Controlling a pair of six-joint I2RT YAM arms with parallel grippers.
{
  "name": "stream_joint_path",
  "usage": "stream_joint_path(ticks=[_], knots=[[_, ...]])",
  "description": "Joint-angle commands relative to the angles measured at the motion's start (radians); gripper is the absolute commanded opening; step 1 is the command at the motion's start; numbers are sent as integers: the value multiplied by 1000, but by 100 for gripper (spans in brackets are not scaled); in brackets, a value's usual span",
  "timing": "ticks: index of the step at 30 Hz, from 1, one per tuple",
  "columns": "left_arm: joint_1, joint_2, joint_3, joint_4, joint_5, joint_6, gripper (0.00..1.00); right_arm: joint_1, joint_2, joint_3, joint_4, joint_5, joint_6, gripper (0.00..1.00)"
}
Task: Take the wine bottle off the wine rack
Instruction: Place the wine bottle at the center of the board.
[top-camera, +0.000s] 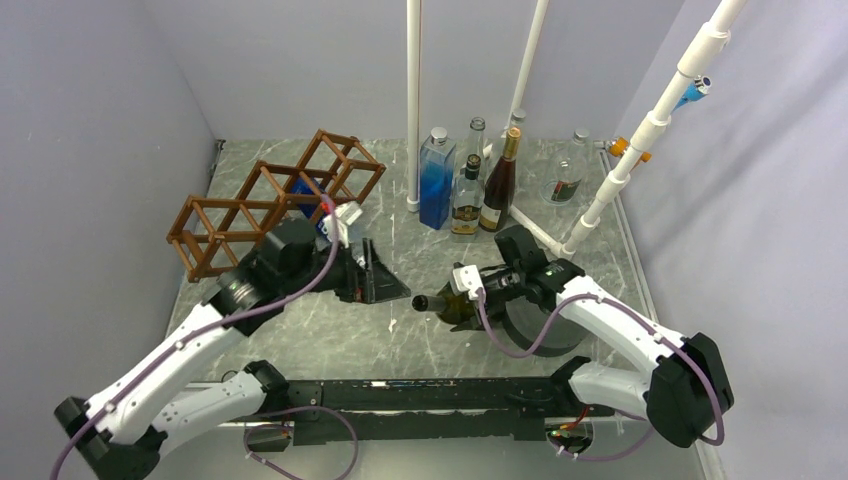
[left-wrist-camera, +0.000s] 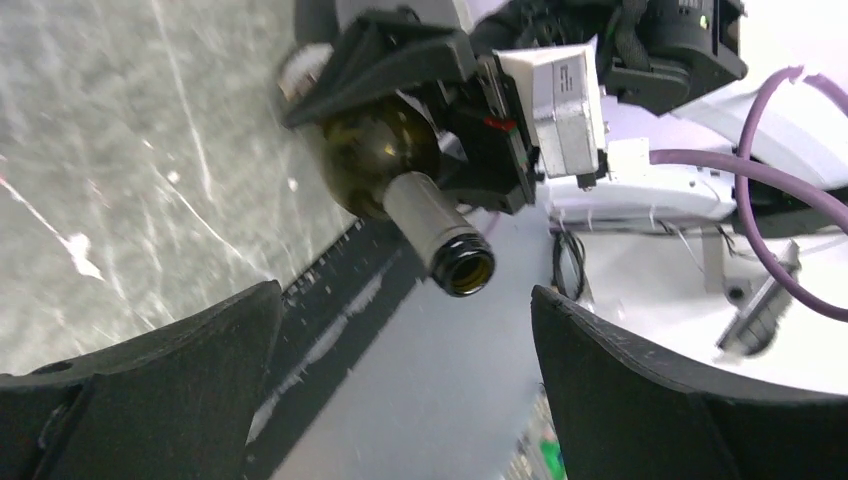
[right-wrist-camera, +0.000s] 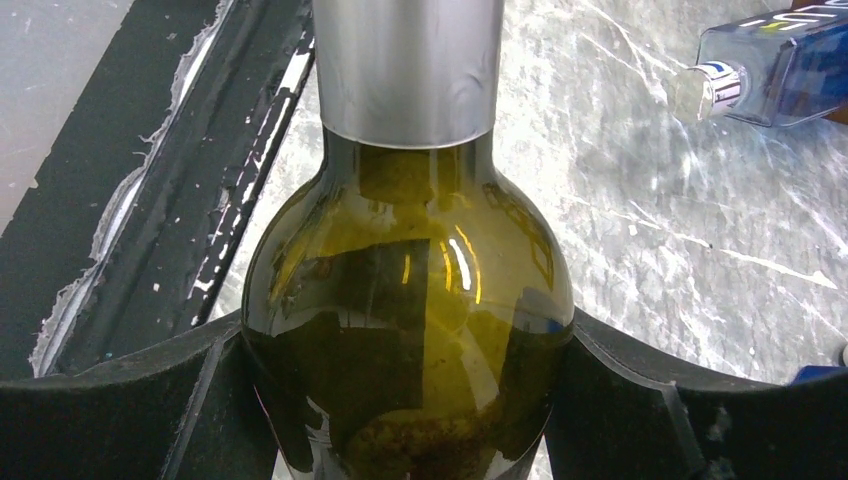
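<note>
The wine bottle is dark olive-green glass with a silver foil neck. It lies level above the table, its open mouth pointing left. My right gripper is shut on its shoulder, and in the right wrist view both black fingers press the bottle from either side. My left gripper stands open just left of the bottle's mouth, nothing between its fingers. In the left wrist view the bottle points its mouth toward the left gripper. The brown wine rack stands at the back left, apart from the bottle.
A blue bottle and several glass bottles stand at the back centre beside white pipes. Another blue bottle lies near the rack. A black rail runs along the near edge. Grey walls close in both sides.
</note>
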Motion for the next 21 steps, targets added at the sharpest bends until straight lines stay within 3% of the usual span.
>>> stream_joint_path(ticks=[1, 4, 9, 12, 21], knots=[[4, -154, -114, 249, -207, 26, 100, -26, -7, 93, -52, -88, -75, 0], [4, -275, -251, 483, -223, 25, 99, -63, -6, 121, -107, -143, -89, 0], [5, -406, -391, 612, -289, 90, 99, -123, 8, 151, -176, -187, -122, 0], [4, -419, -413, 626, -297, 151, 100, -169, 20, 160, -196, -212, -122, 0], [-27, -345, -513, 905, -205, 356, 98, -265, 43, 175, -205, -265, -82, 0]])
